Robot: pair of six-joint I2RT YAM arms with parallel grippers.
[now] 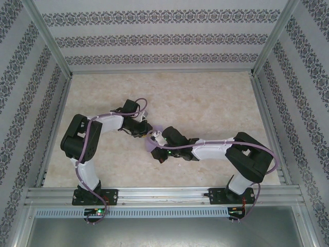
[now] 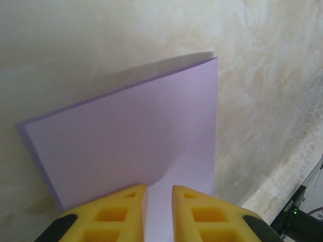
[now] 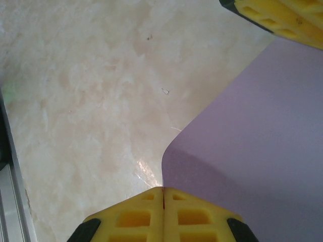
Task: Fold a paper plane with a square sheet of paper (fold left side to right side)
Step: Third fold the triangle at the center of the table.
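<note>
**Left gripper** (image 2: 159,189). In its wrist view the yellow fingers enter at 6 o'clock with a narrow gap between them. Lilac paper shows through the gap. The jaws are barely parted, and it cannot be told whether they nip an edge or only bear down on it. The low, close stance suits pinning or pinching a thin layer rather than carrying it.

**Right gripper** (image 3: 163,191). The fingers are closed flush with no gap. A rounded bend of the paper meets their tips at 12 o'clock. Whether the edge is caught in the seam is not clear. One finger of the left gripper shows at 1 o'clock in this view, so the two tools work the sheet from opposite sides, probably so that one anchors it while the other creases.

**Square sheet of paper** (image 2: 131,136). It is doubled over, with two layers visible. The upper layer stands slightly proud at the far corner, at 1 o'clock, so the crease is judged not yet pressed flat. Seen from above, it lies between the grippers, with the left at its 10 o'clock and the right at its 6 o'clock.

**Table** (image 2: 262,75). The marbled surface carries the sheet near its centre, within reach of both arms.
</note>
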